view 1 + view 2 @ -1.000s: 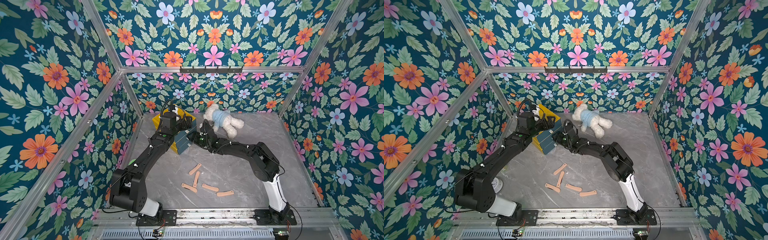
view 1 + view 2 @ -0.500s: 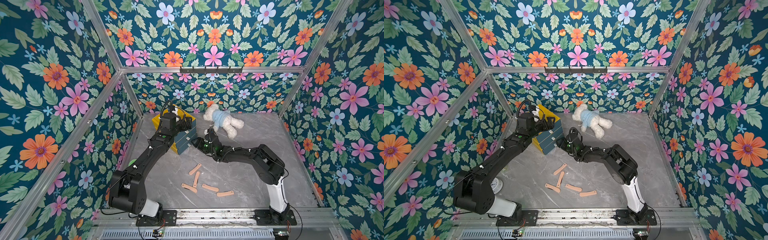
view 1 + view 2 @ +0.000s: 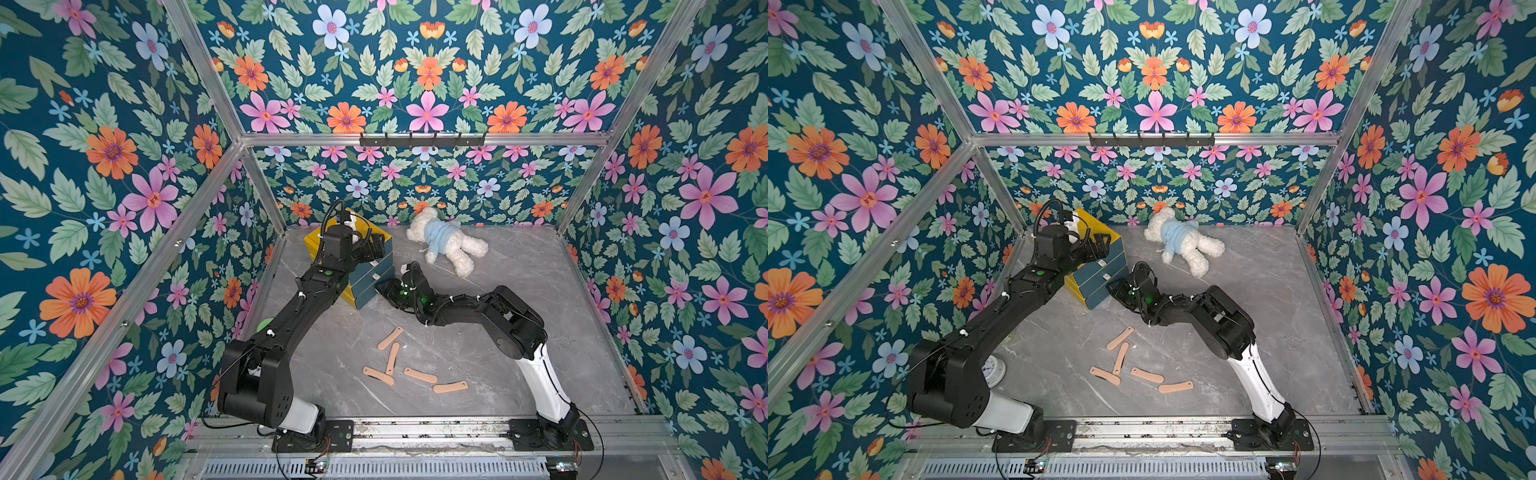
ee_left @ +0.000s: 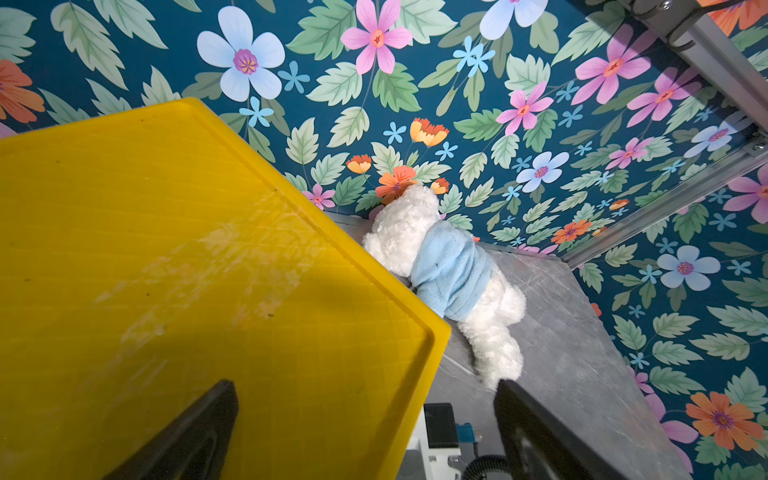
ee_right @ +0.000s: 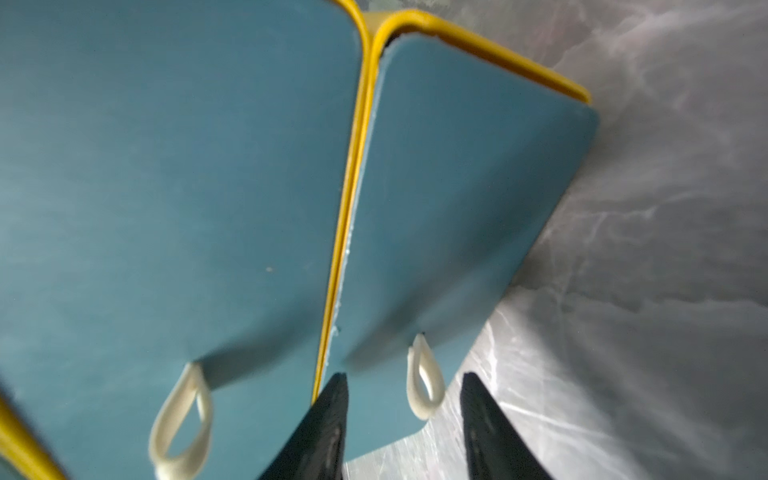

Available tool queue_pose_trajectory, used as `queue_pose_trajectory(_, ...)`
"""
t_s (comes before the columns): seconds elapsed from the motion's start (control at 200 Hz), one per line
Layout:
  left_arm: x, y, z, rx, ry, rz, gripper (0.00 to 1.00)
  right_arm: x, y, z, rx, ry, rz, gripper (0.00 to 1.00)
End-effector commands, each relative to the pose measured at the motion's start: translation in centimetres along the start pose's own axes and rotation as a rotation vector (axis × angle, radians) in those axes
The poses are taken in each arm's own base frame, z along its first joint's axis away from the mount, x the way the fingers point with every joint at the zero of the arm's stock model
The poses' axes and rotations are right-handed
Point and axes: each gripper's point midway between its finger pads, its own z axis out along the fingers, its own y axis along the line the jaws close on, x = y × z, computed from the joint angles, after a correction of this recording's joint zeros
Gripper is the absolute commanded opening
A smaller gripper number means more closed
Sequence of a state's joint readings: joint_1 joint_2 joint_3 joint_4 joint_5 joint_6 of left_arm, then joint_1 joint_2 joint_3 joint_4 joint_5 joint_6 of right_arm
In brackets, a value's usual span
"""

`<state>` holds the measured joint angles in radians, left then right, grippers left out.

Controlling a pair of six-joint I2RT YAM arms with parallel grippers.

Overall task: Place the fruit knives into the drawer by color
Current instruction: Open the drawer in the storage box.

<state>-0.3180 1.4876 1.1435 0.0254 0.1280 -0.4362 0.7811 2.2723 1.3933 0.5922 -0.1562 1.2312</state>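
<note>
Right fingers stand apart astride the loop (pull of the lowest drawer): centre it between them, pinch, pull straight. Left fingers wide apart.

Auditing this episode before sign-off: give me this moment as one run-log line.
right end effector: open, jaws straddling white loop of lowest drawer | left end effector: open over yellow cabinet | five pink knives on table

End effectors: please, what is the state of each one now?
Left end effector: open, holding nothing.
Right end effector: open around the white loop handle, not gripping it.
</note>
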Motion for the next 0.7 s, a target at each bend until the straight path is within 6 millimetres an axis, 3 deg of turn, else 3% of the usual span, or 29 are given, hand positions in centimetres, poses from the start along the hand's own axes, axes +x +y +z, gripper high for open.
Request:
queue_pose_trajectory(0.0,6.5,2.5,-0.1,-0.086,0.241,-0.079,0.99,-0.2,0.3,0.3,-0.018,-0.011,0.031,0.42)
queue_pose_trajectory(0.07,6.6,2.5,0.0,-0.084,0.244,-0.08,0.99,-0.3,0.1,0.6,-0.017,-0.017,0.036,0.35)
queue_pose_trajectory(0.295,6.6,2.2,0.0,-0.068,0.249,-0.077,0.99,-0.1,0.2,0.0,-0.025,-0.035,0.031,0.0)
queue_pose_trajectory(0.435,6.7,2.1,0.0,-0.059,0.251,-0.079,0.99,0.6,0.0,-1.7,-0.034,-0.039,0.027,0.0)
queue_pose_trajectory(0.695,6.6,2.1,-0.1,-0.064,0.249,-0.078,0.99,2.9,-2.2,-6.3,-0.013,-0.035,0.04,0.0)
